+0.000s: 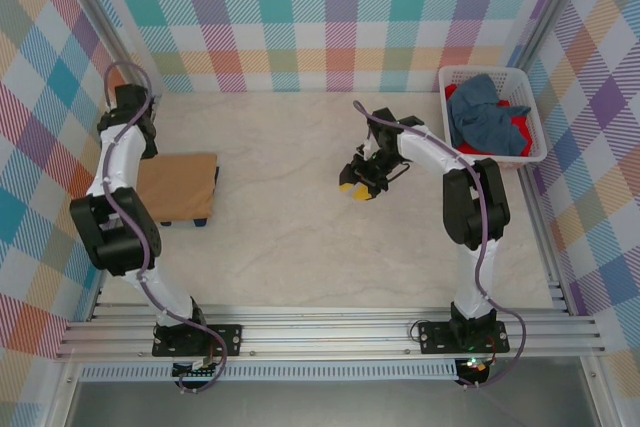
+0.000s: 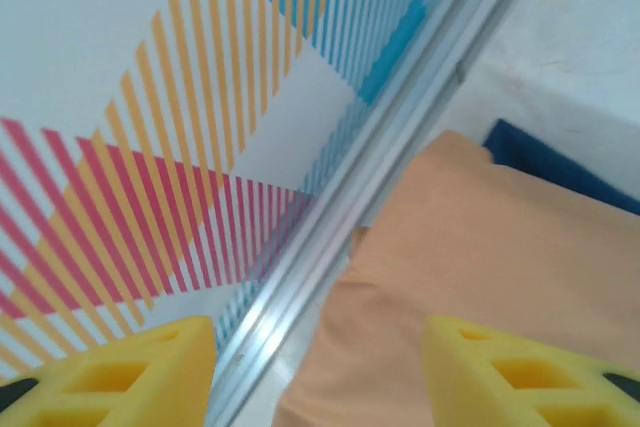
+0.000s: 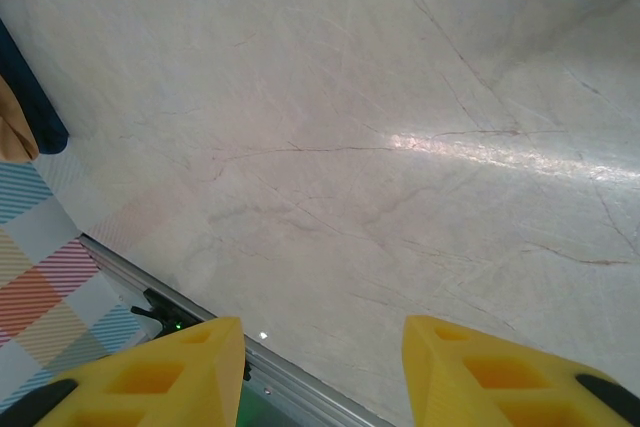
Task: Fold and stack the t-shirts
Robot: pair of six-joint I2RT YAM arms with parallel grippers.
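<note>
T-shirts: tan t-shirt (image 1: 177, 185) folded flat atop navy t-shirt (image 2: 560, 162), just beneath left gripper (image 2: 320, 372), its jaws spread and empty; blue t-shirt (image 1: 485, 115) and red t-shirt (image 1: 515, 133) heaped in white basket (image 1: 490, 71), well to the right of right gripper (image 1: 358, 185), jaws likewise spread above bare table (image 3: 400, 97).

**Right gripper hanging open over bare table**

The right gripper (image 3: 320, 377) is pointing down at the pale, veined table (image 3: 380, 97). Its two yellow fingers (image 3: 170, 377) are standing apart at the bottom edge, and nothing is sitting between them. A bright streak of glare is running across the tabletop on the right. At the far left edge, a dark fold of the navy shirt (image 3: 35, 112) is lying on the table, with a sliver of the tan shirt (image 3: 12, 127) touching it. Below them a metal rail (image 3: 130, 272) is running diagonally past a plaid wall (image 3: 40, 307), and a small green light (image 3: 178, 325) is glowing beside the rail.
</note>
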